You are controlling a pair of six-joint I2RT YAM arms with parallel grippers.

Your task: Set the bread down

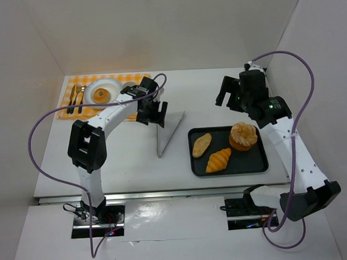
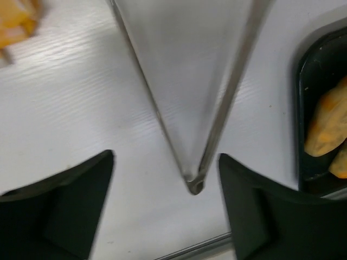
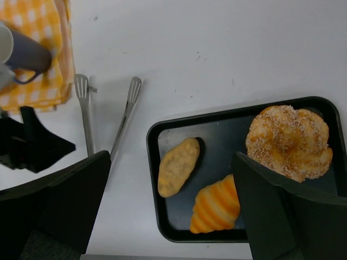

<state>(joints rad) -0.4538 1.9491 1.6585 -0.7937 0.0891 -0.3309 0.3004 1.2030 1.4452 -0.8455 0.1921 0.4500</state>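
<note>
Bread first: the small orange-brown glazed ring doughnut point(image 1: 101, 95) lies on the round white plate point(image 1: 115, 86), which sits on the orange-and-white checked cloth point(image 1: 133, 79). That is well apart from your left gripper point(image 2: 165, 160), out beyond its fingers and to their left. Dark cutlery point(image 1: 75, 99) lies on the same cloth, just on the far side of the plate from those fingers.

Your left gripper's black fingers point(image 2: 76, 206) stand wide apart and hold nothing. In the left wrist view the joined end of the V-shaped metal tongs point(image 2: 193, 181) lies on the white table point(image 2: 65, 108) in the gap between the fingertips, touching neither. The two arms of the tongs spread away ahead of the fingers.

Your right gripper point(image 3: 171, 157) is also spread wide with nothing gripped, and it is far from the doughnut. In the right wrist view the black rectangular tray point(image 3: 227, 116) lies under and ahead of its fingers. The pale oval roll point(image 3: 178, 166) shows in the gap between the fingers. The striped orange croissant point(image 3: 216, 205) is just beside the right finger. The round sugar-crusted bun point(image 3: 287, 142) sits just ahead of that same fingertip. All three rest inside the tray.
</note>
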